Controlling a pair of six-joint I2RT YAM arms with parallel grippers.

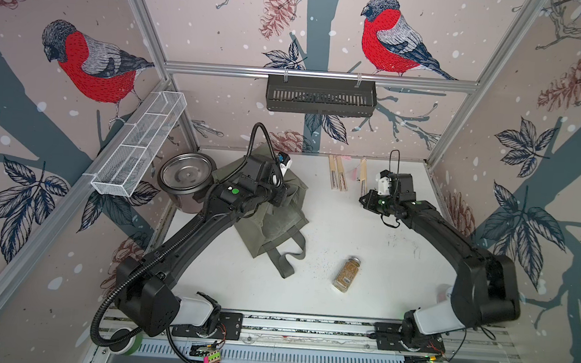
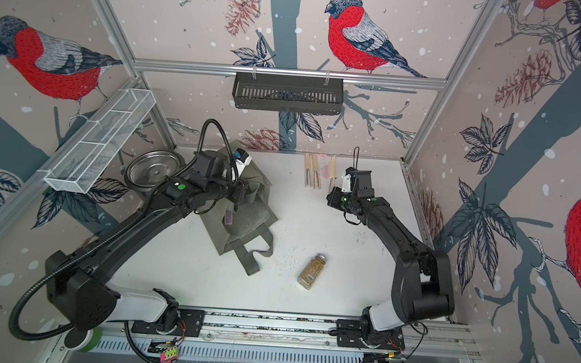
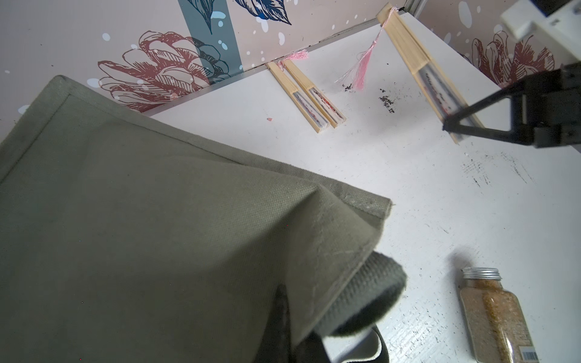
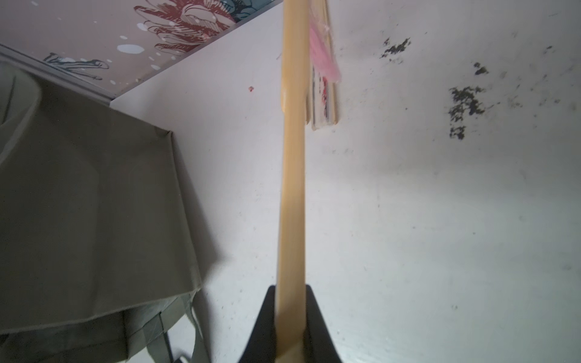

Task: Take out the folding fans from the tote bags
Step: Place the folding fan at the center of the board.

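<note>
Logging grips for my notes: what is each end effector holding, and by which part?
The right end effector holds a folding fan at its leaf end; the left end effector pinches the tote bag by a fabric fold beside a strap.

The widest open stretch of the white table [image 1: 399, 269] lies between the tote bag [image 1: 272, 220] and the right arm [image 1: 447, 237], broken only by the spice jar [image 1: 346, 274] lying on its side toward the front. At the back wall two fans [image 1: 337, 174] lie side by side. The right gripper [image 1: 363, 196], clamped on a third fan [image 1: 363, 175], stands just beside them, leaving a narrow lane. On the left, the left arm [image 1: 208, 215] crosses over the bag, the steel pot [image 1: 184, 177] sits just beside it, and a wire basket [image 1: 139, 142] juts from the wall near the pot.
</note>
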